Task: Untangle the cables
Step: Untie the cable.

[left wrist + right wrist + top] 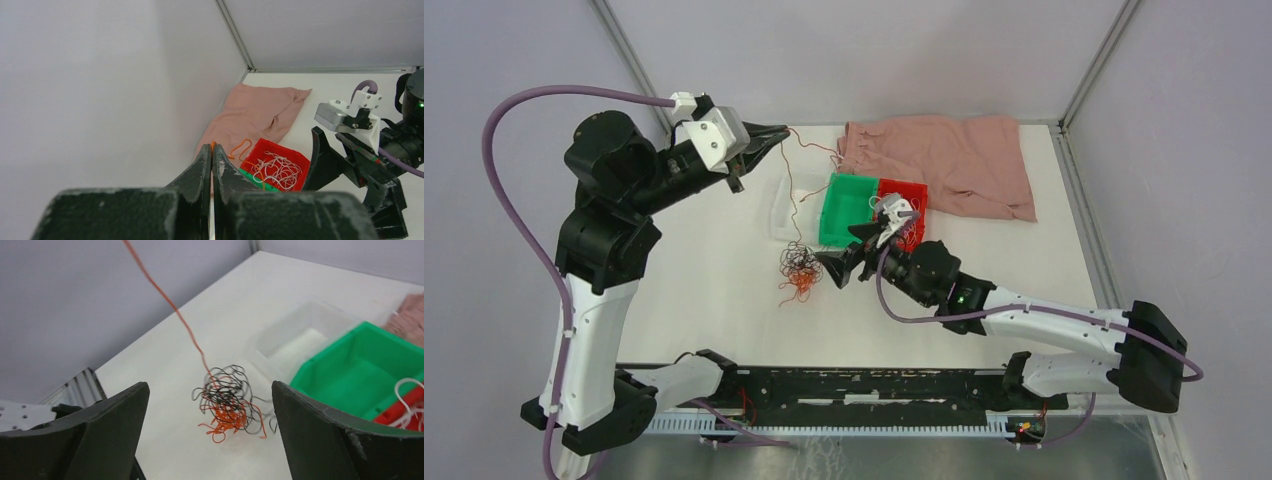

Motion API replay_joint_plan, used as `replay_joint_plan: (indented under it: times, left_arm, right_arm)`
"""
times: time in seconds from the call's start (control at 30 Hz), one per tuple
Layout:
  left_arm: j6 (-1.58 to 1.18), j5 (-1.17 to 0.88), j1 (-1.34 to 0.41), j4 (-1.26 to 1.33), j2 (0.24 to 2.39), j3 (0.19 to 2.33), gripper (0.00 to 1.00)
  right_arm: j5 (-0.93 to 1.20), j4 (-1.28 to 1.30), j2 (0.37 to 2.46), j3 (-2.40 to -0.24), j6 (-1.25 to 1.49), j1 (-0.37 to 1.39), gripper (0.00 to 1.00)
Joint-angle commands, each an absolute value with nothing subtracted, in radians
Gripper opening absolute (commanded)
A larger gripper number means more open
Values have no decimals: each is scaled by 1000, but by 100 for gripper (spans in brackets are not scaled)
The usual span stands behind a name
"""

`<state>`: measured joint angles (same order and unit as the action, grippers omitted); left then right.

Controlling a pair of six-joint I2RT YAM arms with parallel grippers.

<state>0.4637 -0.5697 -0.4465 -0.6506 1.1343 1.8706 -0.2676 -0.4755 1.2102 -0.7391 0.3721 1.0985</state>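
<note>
A fist-sized tangle of black and orange cables sits at the table's middle. One orange strand rises taut from it to my left gripper, which is held high at the back left and is shut partway along the strand. My right gripper stands wide open just right of the tangle, with the tangle ahead between its fingers and apart from both. Loose white cables lie in the red bin.
A green bin stands against the red one, with a clear shallow tray to its left. A pink cloth lies at the back right. Enclosure walls stand on three sides.
</note>
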Motion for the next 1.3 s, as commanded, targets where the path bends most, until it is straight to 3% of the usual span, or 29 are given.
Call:
replay_joint_plan:
  times: [0.0,0.37,0.57,0.87,1.27]
  left_arm:
    - [470,-612,-450,-626,1115,1864,3]
    - [438,-637,-450,-634,1117,1890,3]
    - [359,-692,-450,-648,1137,1969,3]
    - [334,-624,-451,-595,1137,2037,3]
    - [544,-396,-449,-407,1131,2140,3]
  right_arm:
    - [-24,-417,1215,-851,256,1101,99]
    - [-73,-475,1444,-1035,243,1101,92]
    - [-81,-518,1530,-1028,288,1094,74]
    - [-147,-687,1675,-864,468,1093,73]
    - [-219,-743,1822,-796,590,1093,70]
